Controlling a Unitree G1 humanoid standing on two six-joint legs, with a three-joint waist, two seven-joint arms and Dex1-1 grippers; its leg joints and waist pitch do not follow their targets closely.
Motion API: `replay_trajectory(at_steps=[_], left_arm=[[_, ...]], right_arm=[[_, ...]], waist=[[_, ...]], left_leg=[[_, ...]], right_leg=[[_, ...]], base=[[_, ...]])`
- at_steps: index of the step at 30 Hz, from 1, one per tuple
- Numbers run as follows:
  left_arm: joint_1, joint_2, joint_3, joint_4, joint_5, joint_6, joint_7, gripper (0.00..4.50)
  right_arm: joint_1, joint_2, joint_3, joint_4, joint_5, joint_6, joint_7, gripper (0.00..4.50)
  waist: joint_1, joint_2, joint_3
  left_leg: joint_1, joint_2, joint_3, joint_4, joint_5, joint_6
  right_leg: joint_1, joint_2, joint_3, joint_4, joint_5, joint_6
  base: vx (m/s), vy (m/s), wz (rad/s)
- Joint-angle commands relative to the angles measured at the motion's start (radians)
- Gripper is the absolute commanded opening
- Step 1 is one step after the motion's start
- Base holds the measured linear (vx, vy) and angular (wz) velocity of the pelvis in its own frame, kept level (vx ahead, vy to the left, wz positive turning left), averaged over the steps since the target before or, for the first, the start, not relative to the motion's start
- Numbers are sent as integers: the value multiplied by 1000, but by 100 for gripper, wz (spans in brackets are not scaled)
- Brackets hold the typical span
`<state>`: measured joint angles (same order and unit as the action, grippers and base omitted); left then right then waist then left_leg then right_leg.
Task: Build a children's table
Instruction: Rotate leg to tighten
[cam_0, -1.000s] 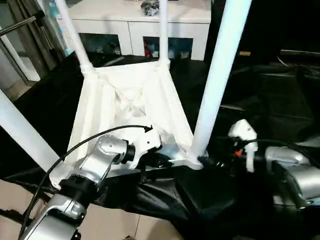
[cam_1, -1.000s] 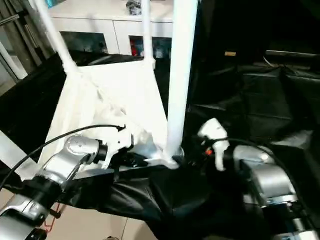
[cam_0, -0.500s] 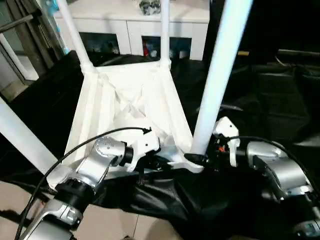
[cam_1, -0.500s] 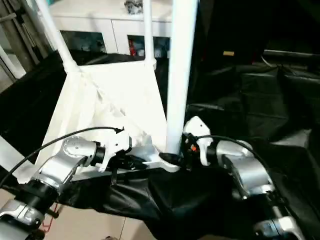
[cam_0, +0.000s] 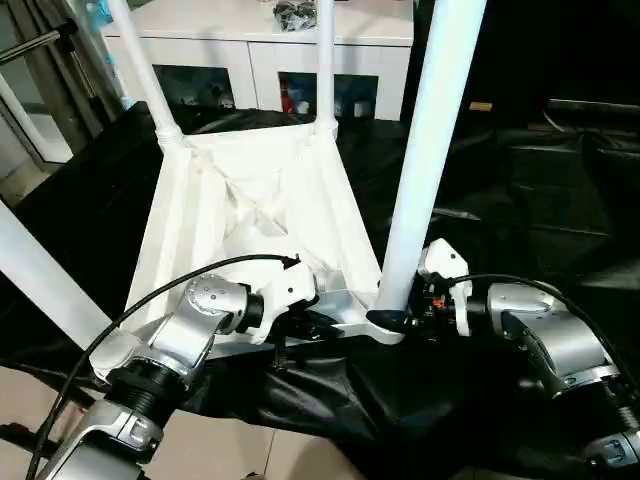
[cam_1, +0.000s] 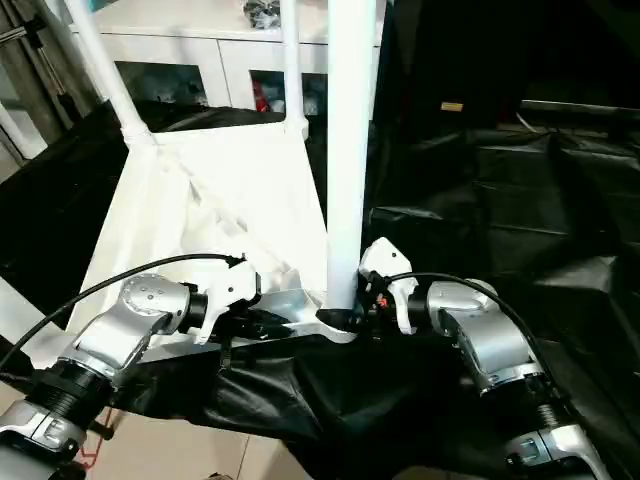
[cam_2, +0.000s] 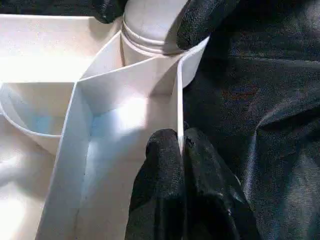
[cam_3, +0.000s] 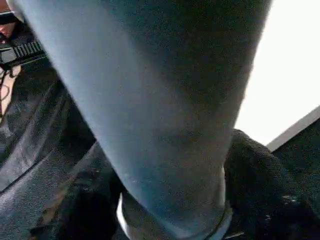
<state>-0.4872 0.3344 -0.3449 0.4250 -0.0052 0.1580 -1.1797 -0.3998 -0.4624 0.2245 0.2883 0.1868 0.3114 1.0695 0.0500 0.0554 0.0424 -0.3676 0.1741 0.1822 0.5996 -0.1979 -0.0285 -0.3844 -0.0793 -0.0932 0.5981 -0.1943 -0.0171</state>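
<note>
Head pair high, angled down — wrist cameras close on the near-right leg (cam_0: 425, 170).

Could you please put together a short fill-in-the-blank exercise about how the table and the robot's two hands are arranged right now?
1. The tabletop lies upside down with its ribbed ____ facing up.
2. The left hand is shut on a thin ____ of the tabletop.
3. The right hand has its fingers either side of the base of the near-right ____.
4. The black cloth covers the work ____.

Missing words: underside; wall; leg; table
</note>
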Motion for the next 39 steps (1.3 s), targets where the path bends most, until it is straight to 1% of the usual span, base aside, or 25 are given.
replay_trajectory(at_steps=[1,5,7,10,11,12,13,15,16,17,19,21,22,23,24,25,27,28,30,32,35,36,37,38,39], left_arm=[[13,-10,1,-4,-20,13,5,0],[10,-18,16,6,-24,25,31,0],[-2,-36,34,27,-21,38,78,0],[-39,-84,65,73,-2,65,197,0],[-58,-107,78,96,6,74,250,0],[-90,-145,97,131,13,89,330,0],[-91,-146,97,132,13,89,331,0],[-118,-187,113,159,11,100,393,0],[-131,-208,119,171,10,104,418,0],[-144,-230,123,186,13,101,452,0],[-154,-250,125,198,15,100,478,0],[-162,-276,110,217,26,89,488,0],[-157,-280,92,216,31,86,465,0],[-155,-280,89,214,31,86,459,0],[-148,-272,82,205,30,88,439,0],[-141,-264,76,196,28,88,419,0],[-132,-250,69,185,28,82,392,0],[-125,-241,64,178,27,76,373,0],[-110,-221,58,159,19,70,327,0],[-90,-183,45,127,3,55,246,0],[-67,-144,30,87,-20,34,153,0],[-61,-130,24,75,-25,25,122,0],[-55,-117,19,65,-31,17,93,0],[-53,-109,16,60,-33,19,79,0],[-48,-89,9,49,-35,18,45,0]], right_arm=[[-18,7,17,14,-19,-2,2,262],[-16,20,13,17,-13,5,-6,240],[-11,47,4,27,-12,18,-52,234],[-19,119,-17,104,-57,21,-219,213],[-27,150,-28,144,-74,22,-293,213],[-40,200,-44,203,-94,26,-402,208],[-41,201,-44,204,-95,26,-404,205],[-53,252,-58,247,-106,29,-498,200],[-60,278,-64,267,-111,28,-548,199],[-72,310,-73,292,-117,30,-607,199],[-81,335,-73,309,-127,33,-647,199],[-97,379,-58,337,-153,11,-673,199],[-102,401,-59,337,-146,-3,-651,254],[-103,404,-61,335,-141,-5,-645,268],[-103,398,-66,326,-128,-2,-624,267],[-103,392,-72,318,-114,2,-603,267],[-105,376,-77,307,-101,3,-568,305],[-107,364,-78,300,-93,3,-542,313],[-103,325,-62,270,-83,0,-453,314],[-89,248,-34,221,-80,-11,-328,322],[-84,180,-25,202,-75,-11,-222,322],[-80,157,-20,194,-74,-17,-183,322],[-76,136,-15,183,-69,-19,-147,322],[-73,124,-12,176,-65,-17,-125,322],[-66,93,-4,157,-57,-15,-69,322]], waist=[[0,-28,-56],[-4,-28,-55],[-8,-29,-54],[-19,-30,-50],[-25,-29,-48],[-25,-29,-48],[-30,-26,-48],[-30,-30,-51],[-32,-25,-49],[-34,-26,-51],[-36,-27,-50],[-40,-23,-51],[-42,-25,-51],[-43,-29,-52],[-42,-28,-52],[-42,-29,-53],[-42,-27,-52],[-41,-29,-54],[-41,-30,-54],[-37,-33,-55],[-34,-33,-58],[-31,-31,-58],[-25,-33,-61],[-18,-28,-60],[-16,-30,-59]], left_leg=[[5,62,-21,-67,-131,81],[5,61,-21,-67,-142,74],[5,60,-21,-68,-153,67],[5,56,-23,-70,-185,44],[4,54,-24,-71,-194,31],[5,53,-25,-72,-201,26],[8,52,-26,-73,-213,13],[12,53,-26,-72,-223,14],[14,53,-25,-73,-229,12],[11,52,-27,-74,-228,9],[14,55,-27,-77,-248,9],[13,52,-27,-77,-257,10],[13,52,-27,-77,-266,12],[11,53,-27,-77,-265,18],[11,53,-28,-77,-262,21],[10,53,-26,-77,-259,26],[10,56,-27,-79,-254,28],[10,56,-27,-78,-253,32],[6,57,-27,-77,-242,43],[5,57,-25,-75,-214,59],[3,59,-22,-72,-178,81],[5,60,-23,-72,-175,83],[5,62,-21,-69,-151,87],[7,65,-20,-69,-141,92],[7,67,-21,-71,-141,90]], right_leg=[[45,-81,59,-69,-209,-214],[45,-81,60,-70,-221,-214],[44,-81,60,-72,-240,-211],[42,-81,58,-82,-324,-193],[41,-81,57,-86,-364,-182],[42,-81,55,-89,-383,-173],[38,-80,56,-92,-399,-166],[37,-82,58,-95,-388,-165],[32,-81,60,-97,-379,-171],[38,-80,59,-92,-356,-175],[37,-79,59,-92,-341,-179],[38,-79,58,-92,-337,-183],[38,-79,59,-93,-343,-182],[39,-81,60,-93,-340,-180],[40,-81,60,-92,-337,-181],[40,-80,60,-92,-330,-183],[40,-80,61,-90,-318,-186],[42,-81,60,-89,-310,-191],[46,-82,61,-86,-283,-197],[47,-81,61,-83,-251,-206],[48,-81,61,-76,-197,-227],[46,-81,60,-76,-197,-230],[48,-81,60,-72,-170,-237],[44,-80,61,-69,-142,-245],[47,-78,60,-66,-134,-247]], base=[[0,0,0],[0,0,0],[0,0,0],[0,0,0],[0,0,0],[0,0,0],[0,0,0],[0,0,0],[0,0,0],[0,0,0],[0,0,0],[0,0,0],[0,0,0],[0,0,0],[0,0,0],[0,0,0],[0,0,0],[0,0,0],[0,0,0],[0,0,0],[0,0,0],[0,0,0],[0,0,0],[0,0,0],[0,0,0]])
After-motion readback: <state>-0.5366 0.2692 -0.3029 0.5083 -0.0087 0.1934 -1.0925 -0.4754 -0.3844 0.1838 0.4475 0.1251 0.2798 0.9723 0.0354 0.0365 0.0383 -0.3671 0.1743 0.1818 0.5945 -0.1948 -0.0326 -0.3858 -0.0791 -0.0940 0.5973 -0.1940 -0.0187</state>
